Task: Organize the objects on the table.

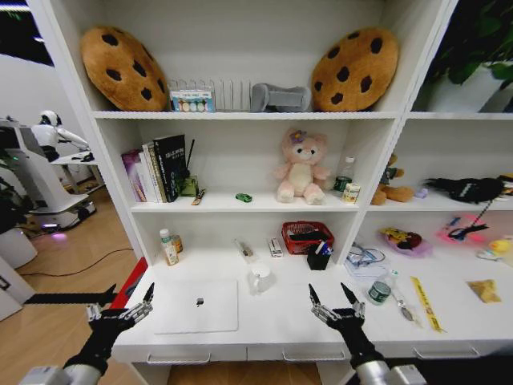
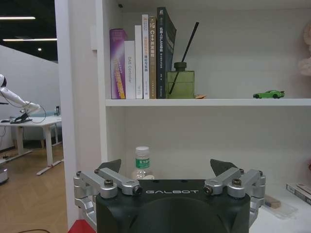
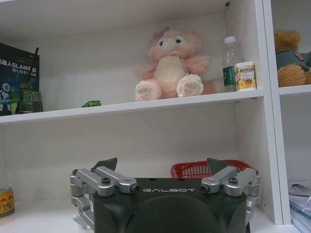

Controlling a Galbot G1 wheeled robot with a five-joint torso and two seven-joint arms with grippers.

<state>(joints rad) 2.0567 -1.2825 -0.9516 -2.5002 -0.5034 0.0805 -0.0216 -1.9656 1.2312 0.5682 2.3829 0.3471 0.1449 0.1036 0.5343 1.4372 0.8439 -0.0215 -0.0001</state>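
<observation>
Both tools wide, empty | left tool (image 1: pixel 120 298), right tool (image 1: pixel 334 297) flank silver laptop (image 1: pixel 196 305)

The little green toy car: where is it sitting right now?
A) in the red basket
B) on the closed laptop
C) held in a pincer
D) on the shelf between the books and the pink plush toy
D: the green toy car rests on the shelf, right of the books and left of the pink plush toy.
</observation>
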